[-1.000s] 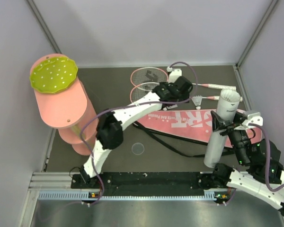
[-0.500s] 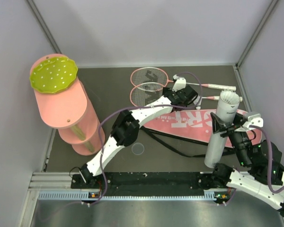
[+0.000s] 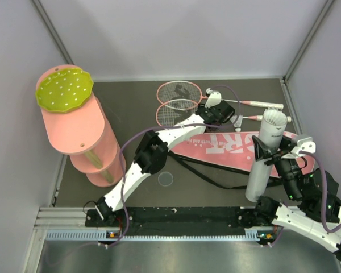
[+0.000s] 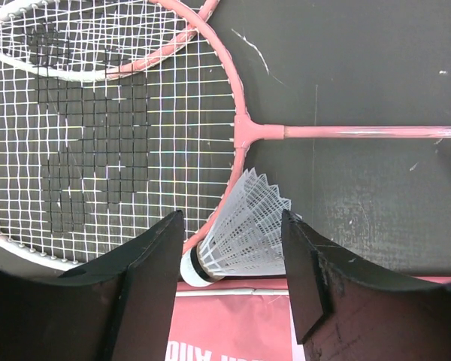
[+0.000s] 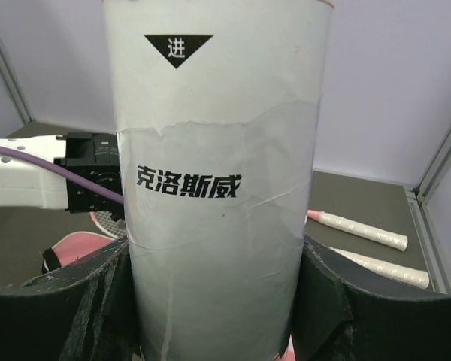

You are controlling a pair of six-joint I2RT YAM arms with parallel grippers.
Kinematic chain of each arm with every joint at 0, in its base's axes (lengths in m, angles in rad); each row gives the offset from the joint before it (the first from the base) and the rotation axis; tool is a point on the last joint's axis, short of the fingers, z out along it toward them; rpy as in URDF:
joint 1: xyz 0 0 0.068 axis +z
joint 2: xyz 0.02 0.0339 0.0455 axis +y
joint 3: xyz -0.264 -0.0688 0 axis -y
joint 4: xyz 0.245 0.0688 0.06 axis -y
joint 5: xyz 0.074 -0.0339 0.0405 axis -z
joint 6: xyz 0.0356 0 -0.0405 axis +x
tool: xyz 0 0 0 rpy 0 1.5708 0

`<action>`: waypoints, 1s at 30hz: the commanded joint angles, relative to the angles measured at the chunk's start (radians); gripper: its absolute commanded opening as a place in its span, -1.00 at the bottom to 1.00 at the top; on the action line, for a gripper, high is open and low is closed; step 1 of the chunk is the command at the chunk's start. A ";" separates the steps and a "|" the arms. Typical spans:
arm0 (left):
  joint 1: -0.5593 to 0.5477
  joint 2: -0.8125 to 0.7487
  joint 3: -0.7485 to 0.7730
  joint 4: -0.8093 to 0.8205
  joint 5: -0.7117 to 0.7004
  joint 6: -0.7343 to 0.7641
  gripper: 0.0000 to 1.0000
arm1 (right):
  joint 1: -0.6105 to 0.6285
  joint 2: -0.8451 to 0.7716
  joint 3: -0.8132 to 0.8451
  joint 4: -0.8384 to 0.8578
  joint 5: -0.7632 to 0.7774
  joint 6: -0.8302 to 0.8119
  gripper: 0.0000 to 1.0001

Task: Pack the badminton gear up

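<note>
Tabletop point(image 3: 136, 102): right hand point(image 3: 268, 152) clasps upright white tube point(image 3: 271, 128) (shuttlecock seen in its top).

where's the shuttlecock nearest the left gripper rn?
Left wrist view, bottom centre: the shuttlecock lies on its side between the left gripper's fingers, against the near racket's frame by the throat, beside the pink bag's edge.

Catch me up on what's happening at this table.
Badminton gear is being packed. The right tool is clamped on the white tube, held upright at the right side of the table. The left tool straddles a shuttlecock lying by the rackets and the edge of the pink bag. Whether it grips yet is unclear. Both rackets lie unpacked.
</note>
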 commanded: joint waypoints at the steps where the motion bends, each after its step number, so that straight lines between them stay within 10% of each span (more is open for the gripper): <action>1: 0.006 -0.015 0.009 0.004 0.030 -0.001 0.18 | -0.007 -0.009 0.030 0.029 -0.015 0.000 -0.56; 7: 0.007 -0.011 -0.003 0.005 0.059 0.002 -0.08 | -0.005 0.003 0.025 0.036 -0.024 0.000 -0.56; 16: 0.007 -0.173 -0.037 0.010 0.094 0.082 -0.99 | -0.005 0.021 0.021 0.038 -0.023 0.000 -0.56; 22: 0.007 -0.482 -0.193 0.027 0.163 0.127 -1.00 | -0.007 0.093 0.016 0.027 -0.108 -0.001 -0.56; 30: 0.013 -1.003 -0.565 0.176 0.615 0.139 -1.00 | -0.007 0.209 0.007 0.007 -0.346 -0.038 -0.56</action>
